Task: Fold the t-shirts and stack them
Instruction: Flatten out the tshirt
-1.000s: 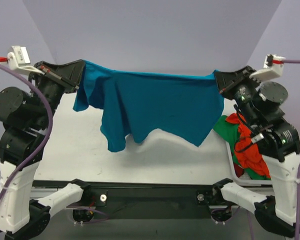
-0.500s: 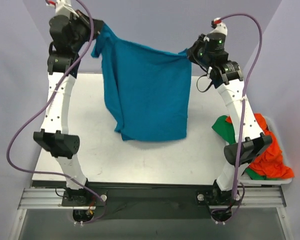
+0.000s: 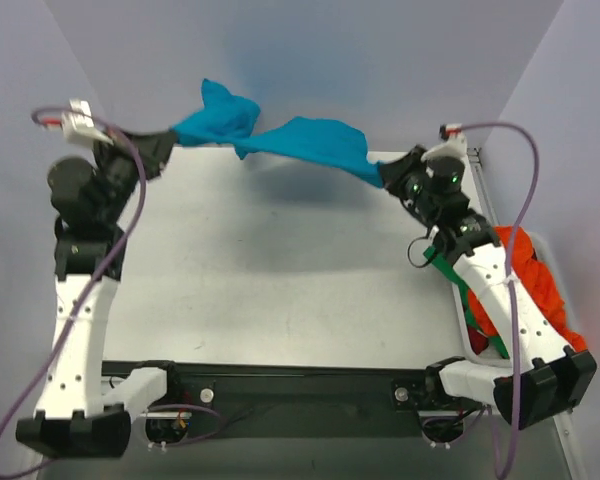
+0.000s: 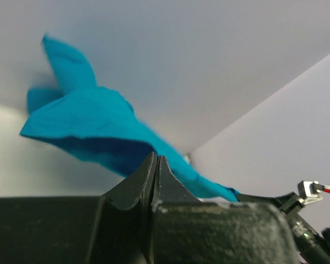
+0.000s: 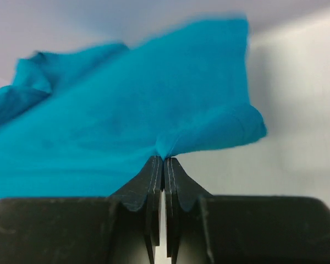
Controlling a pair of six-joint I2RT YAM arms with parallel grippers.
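The teal-blue t-shirt (image 3: 280, 140) is stretched in the air between my two grippers, above the far edge of the table, blurred by motion. My left gripper (image 3: 170, 140) is shut on its left end; the shirt (image 4: 88, 126) trails away from the closed jaws in the left wrist view. My right gripper (image 3: 383, 177) is shut on its right end; the cloth (image 5: 126, 110) bunches at the fingertips in the right wrist view. Orange-red (image 3: 540, 290) and green (image 3: 477, 315) t-shirts lie piled at the right.
The white table top (image 3: 280, 270) lies below the shirt. A white bin (image 3: 472, 345) at the table's right edge holds the orange-red and green shirts. Grey walls close in behind and at both sides. A black rail (image 3: 300, 385) runs along the near edge.
Both arms have swung down and away from the camera. The teal shirt, which hung as a wide sheet, now flies up as a narrow band at the far edge of the table.
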